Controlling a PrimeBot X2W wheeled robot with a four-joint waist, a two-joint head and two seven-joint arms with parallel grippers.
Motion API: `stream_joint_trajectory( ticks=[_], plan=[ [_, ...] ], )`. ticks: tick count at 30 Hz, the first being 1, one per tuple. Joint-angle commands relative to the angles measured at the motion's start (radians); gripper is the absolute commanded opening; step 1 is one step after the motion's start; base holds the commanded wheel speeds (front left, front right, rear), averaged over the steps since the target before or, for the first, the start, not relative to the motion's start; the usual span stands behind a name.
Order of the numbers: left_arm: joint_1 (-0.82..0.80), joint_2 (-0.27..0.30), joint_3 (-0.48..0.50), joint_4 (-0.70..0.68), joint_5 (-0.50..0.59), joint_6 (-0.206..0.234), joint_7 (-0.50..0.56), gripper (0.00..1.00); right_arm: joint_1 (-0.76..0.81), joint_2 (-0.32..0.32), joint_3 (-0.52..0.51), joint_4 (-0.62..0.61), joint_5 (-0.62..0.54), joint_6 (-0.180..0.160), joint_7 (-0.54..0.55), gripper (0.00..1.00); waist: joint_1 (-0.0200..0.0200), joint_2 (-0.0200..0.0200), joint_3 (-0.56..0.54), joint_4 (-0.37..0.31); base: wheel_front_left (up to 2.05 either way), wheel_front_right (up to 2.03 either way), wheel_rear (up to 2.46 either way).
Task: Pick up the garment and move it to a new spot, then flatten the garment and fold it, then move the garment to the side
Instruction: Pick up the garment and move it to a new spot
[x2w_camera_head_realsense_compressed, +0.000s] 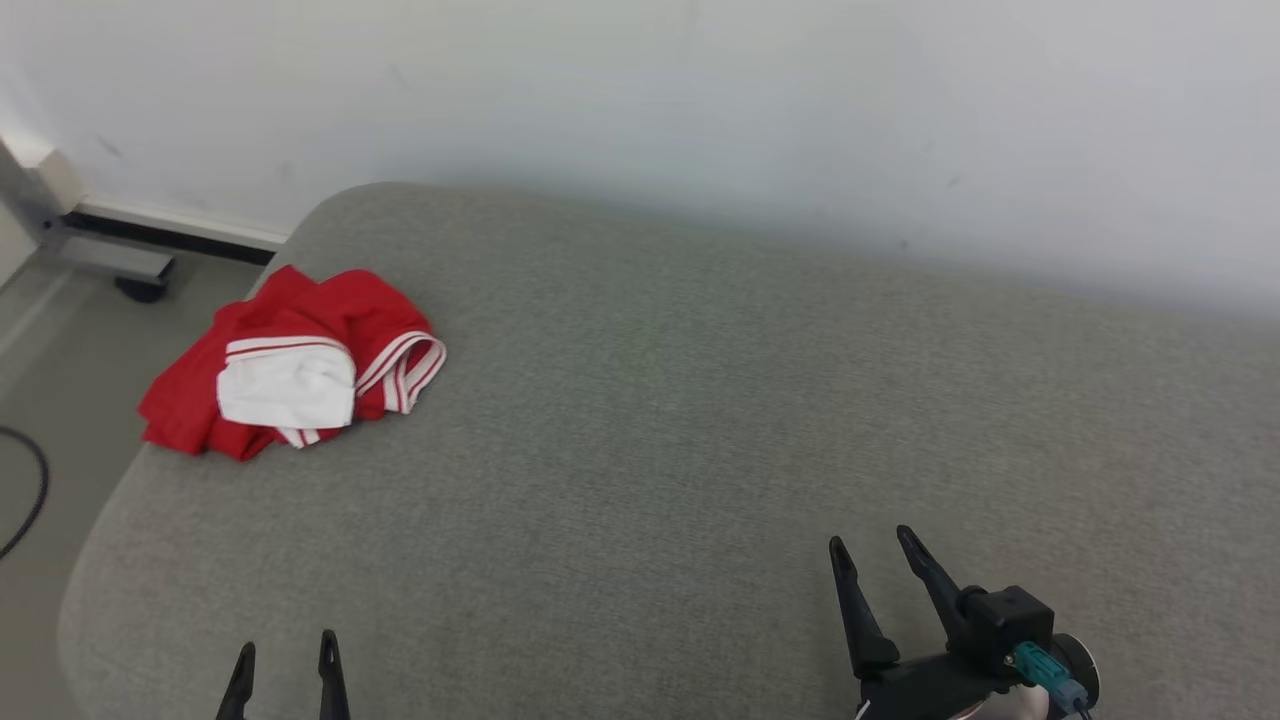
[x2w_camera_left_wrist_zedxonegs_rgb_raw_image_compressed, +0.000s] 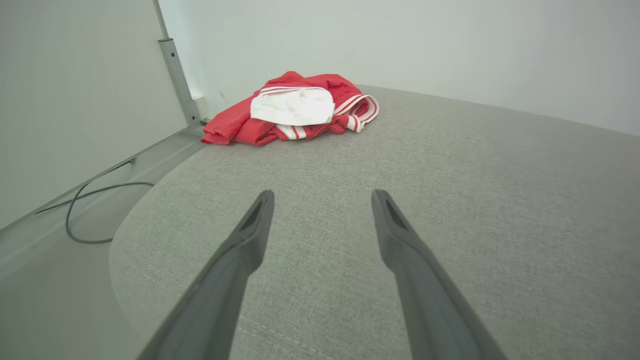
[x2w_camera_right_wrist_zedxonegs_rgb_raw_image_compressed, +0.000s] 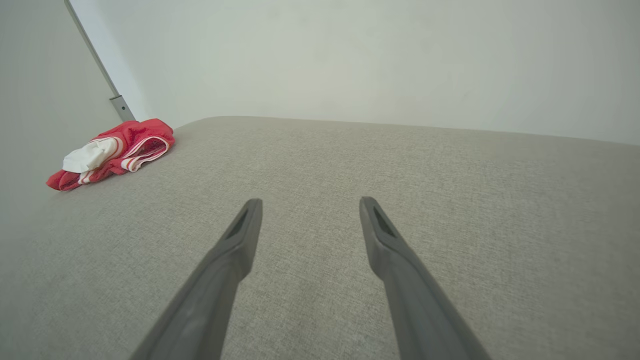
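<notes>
The garment (x2w_camera_head_realsense_compressed: 290, 365) is red with white panels and red-and-white striped trim. It lies crumpled at the far left edge of the grey upholstered surface (x2w_camera_head_realsense_compressed: 700, 420). The left wrist view looks straight at the garment (x2w_camera_left_wrist_zedxonegs_rgb_raw_image_compressed: 295, 110), well beyond the fingertips. In the right wrist view the garment (x2w_camera_right_wrist_zedxonegs_rgb_raw_image_compressed: 112, 152) sits far off to the left. My left gripper (x2w_camera_head_realsense_compressed: 285, 650) stands open at the near left edge, holding nothing. My right gripper (x2w_camera_head_realsense_compressed: 870, 545) is open at the near right, its fingers angled up and left, nothing between them. Both hover low over bare fabric.
A pale wall (x2w_camera_head_realsense_compressed: 700, 120) runs along the far side of the surface. At the left the surface drops off to the floor, where a black cable (x2w_camera_head_realsense_compressed: 30, 490) lies and a metal frame foot (x2w_camera_head_realsense_compressed: 110, 255) stands by the skirting.
</notes>
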Motion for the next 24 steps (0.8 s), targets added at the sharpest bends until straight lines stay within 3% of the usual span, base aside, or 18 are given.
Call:
stream_joint_trajectory(
  ticks=[1, 8, 17, 24],
  plan=[
    [0.01, -0.001, 0.005, -0.003, -0.007, 0.006, -0.003, 1.0, -0.008, 0.001, 0.005, -0.003, -0.003, -0.002, 0.0, 1.0, 0.0, 0.0, 0.023, 0.11, 0.0, 0.0, 0.0],
    [0.023, -0.001, 0.022, -0.008, -0.016, 0.01, -0.003, 1.0, -0.02, 0.001, 0.031, -0.006, 0.008, -0.002, 0.0, 1.0, 0.0, 0.0, 0.03, 0.212, 0.0, 0.0, 0.0],
    [0.062, -0.001, 0.063, -0.034, -0.036, 0.016, -0.003, 1.0, -0.05, 0.0, 0.089, 0.023, 0.02, -0.002, 0.0, 1.0, 0.0, 0.0, 0.035, 0.221, 0.0, 0.0, 0.0],
    [0.058, -0.001, 0.076, -0.016, -0.013, 0.0, -0.003, 1.0, -0.028, 0.001, 0.076, 0.021, 0.018, -0.002, 0.0, 1.0, 0.0, 0.0, 0.011, 0.209, 0.0, 0.0, 0.0]
  ],
)
